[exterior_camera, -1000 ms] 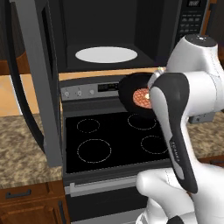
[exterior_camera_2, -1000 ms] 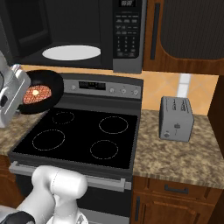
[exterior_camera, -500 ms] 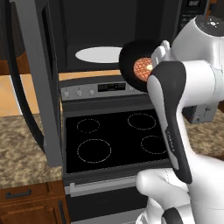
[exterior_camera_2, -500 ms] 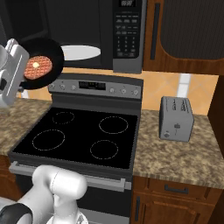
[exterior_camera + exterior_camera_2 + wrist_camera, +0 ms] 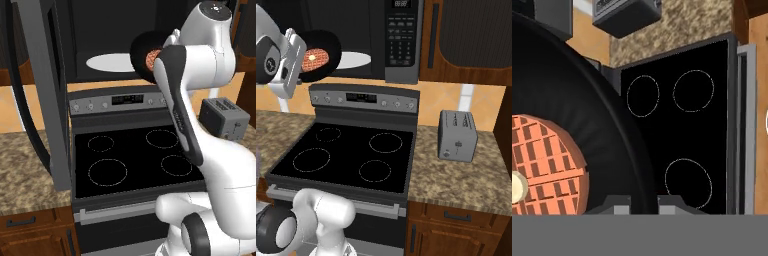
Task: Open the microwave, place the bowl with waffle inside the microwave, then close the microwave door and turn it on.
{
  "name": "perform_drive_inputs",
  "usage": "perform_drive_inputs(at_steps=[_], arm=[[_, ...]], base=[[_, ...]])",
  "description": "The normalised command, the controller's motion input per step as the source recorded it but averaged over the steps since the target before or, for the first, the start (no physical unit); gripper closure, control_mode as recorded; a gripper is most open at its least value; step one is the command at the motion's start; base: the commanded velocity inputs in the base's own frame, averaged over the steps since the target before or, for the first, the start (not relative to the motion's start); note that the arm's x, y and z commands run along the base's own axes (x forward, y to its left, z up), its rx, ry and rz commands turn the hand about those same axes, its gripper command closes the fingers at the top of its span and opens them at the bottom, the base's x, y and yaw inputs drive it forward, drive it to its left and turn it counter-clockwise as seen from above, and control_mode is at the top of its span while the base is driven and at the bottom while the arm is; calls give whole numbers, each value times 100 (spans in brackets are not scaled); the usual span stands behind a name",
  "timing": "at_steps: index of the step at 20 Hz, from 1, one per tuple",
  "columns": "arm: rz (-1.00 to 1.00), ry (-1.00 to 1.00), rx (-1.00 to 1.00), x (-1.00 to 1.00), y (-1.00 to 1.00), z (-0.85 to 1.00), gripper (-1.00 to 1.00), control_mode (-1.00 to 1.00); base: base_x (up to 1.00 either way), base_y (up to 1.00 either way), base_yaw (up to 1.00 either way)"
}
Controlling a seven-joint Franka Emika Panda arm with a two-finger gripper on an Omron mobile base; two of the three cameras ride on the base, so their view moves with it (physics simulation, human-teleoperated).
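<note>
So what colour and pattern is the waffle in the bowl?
Orange-pink with a darker grid of squares; the waffle shows best in the hand view, lying in the black bowl.

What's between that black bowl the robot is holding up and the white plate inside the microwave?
Nothing: in the right base view the bowl, tilted on edge with its waffle, hangs before the turntable plate with only open air between.

A black glass-top stove (image 5: pixel 351 155) sits between granite worktop (image 5: pixel 466 175) stretches, a grey toaster (image 5: pixel 457 135) standing to its right.
</note>
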Motion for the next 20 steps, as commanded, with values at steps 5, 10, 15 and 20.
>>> perform_drive_inputs(at_steps=[5,10,15,20], arm=[[0,-1,-6,96,8,-2,100,-100],[5,0,0,84,0,0,100,-100],[9,6,-3,88,0,0,100,-100],[15,4,-6,91,0,0,100,-100]], base=[[0,0,0],[0,0,0],[0,0,0],[0,0,0]])
